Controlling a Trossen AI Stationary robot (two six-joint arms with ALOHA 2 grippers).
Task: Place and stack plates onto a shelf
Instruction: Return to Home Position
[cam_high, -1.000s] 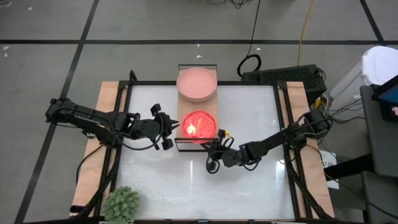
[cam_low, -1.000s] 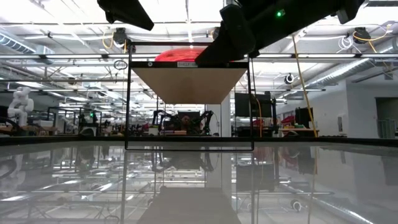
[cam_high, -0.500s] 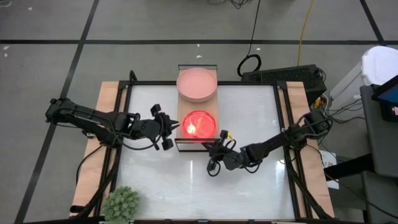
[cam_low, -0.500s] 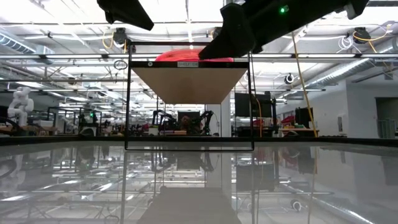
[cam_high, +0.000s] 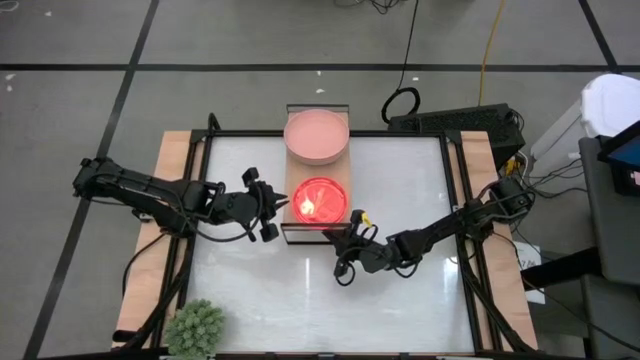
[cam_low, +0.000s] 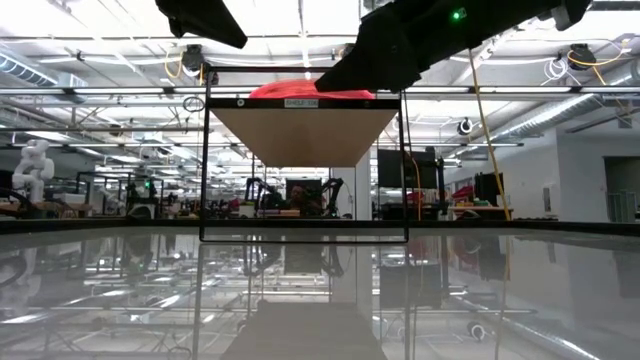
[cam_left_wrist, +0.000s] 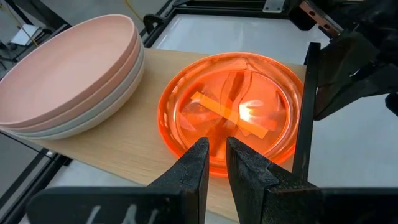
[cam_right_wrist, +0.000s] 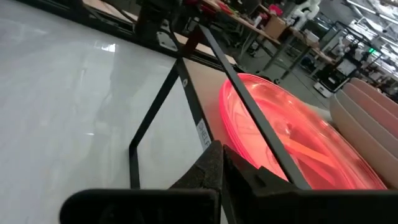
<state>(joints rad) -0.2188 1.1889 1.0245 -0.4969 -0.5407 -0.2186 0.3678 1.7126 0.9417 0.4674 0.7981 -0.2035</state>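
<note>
From above, the shelf (cam_high: 294, 172) stands at the middle of the table's (cam_high: 400, 300) far edge and reaches in toward the centre. The large plate stack (cam_high: 317, 135), dusty pink on top, sits on the shelf's far end. The orange plate (cam_high: 320, 202) sits on its near end. My left gripper (cam_high: 279, 204) hangs just off the shelf's left side, level with the orange plate. My right gripper (cam_high: 346, 243) hangs just off the shelf's near right corner. The spiky plant ball (cam_high: 195, 326) rests at the table's near left corner. I see no plate anywhere off the shelf.

At table height, the shelf's board shows from below, with a reddish plate edge just over it. Both my arms cross above as dark shapes, and I cannot tell whether either touches the frame.

Past my left wrist, my fingers (cam_left_wrist: 198, 171) are drawn almost together, only a slit between them, holding nothing and pointing at the orange plate. Beside it the large plate stack shows pink over paler plates.

Past my right wrist, my fingers (cam_right_wrist: 214, 168) meet, empty, just beside the shelf's black frame (cam_right_wrist: 155, 107). Dusty pink plates (cam_right_wrist: 231, 124) show as layered rims beside the orange plate.

I judge the stacking done; what is left is drawing both arms back to rest without brushing the frame
</note>
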